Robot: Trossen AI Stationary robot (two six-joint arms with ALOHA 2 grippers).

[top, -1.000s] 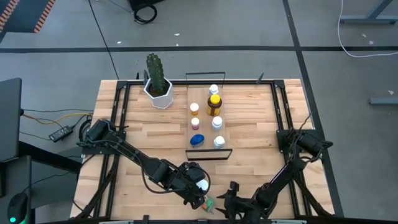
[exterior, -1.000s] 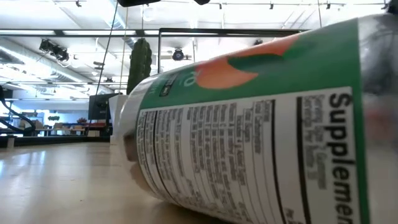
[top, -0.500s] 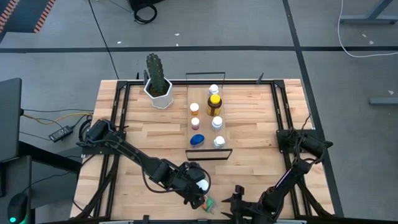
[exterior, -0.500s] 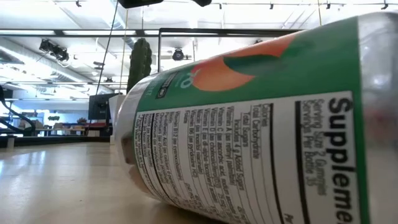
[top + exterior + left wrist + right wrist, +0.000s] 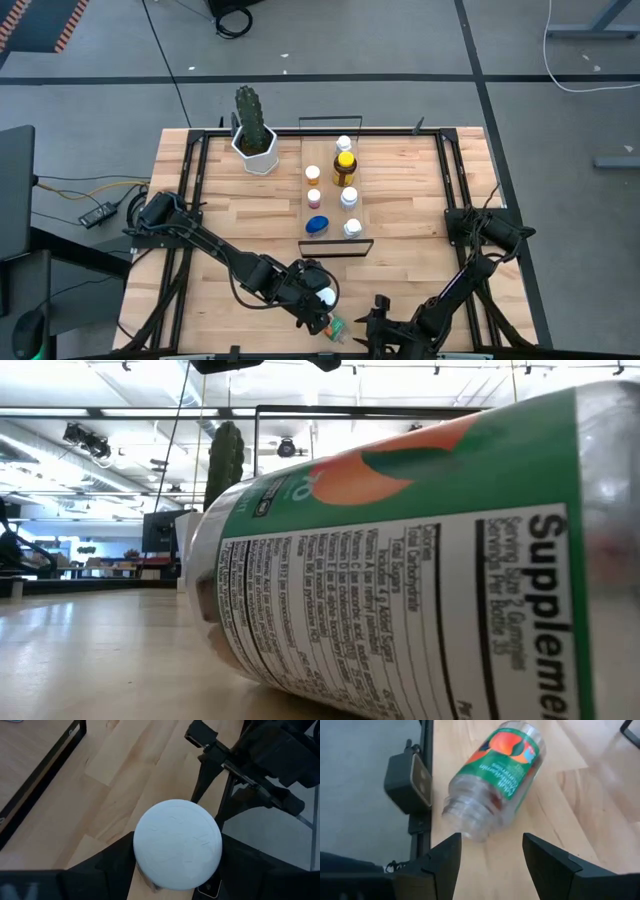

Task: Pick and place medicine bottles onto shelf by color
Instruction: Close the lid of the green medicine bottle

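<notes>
Green-labelled bottle (image 5: 492, 775) lying just beyond open right hand (image 5: 490, 852).

Cactus (image 5: 250, 112), green, upright in white faceted pot (image 5: 258, 154), stands at far-left part of slatted wood tabletop (image 5: 400, 195), near back edge. In low view the cactus (image 5: 225, 460) shows tall vs. the room's ceiling lights. Black frame rails (image 5: 192, 170) run along tabletop's left & right sides. Off table's left edge: small black box (image 5: 98, 214) w/ cables on grey floor, dark panel beside it. Floor beyond table has black tape lines (image 5: 300, 78), a coiled black cable (image 5: 235, 20) at back, white cable (image 5: 590, 55) far right.
</notes>
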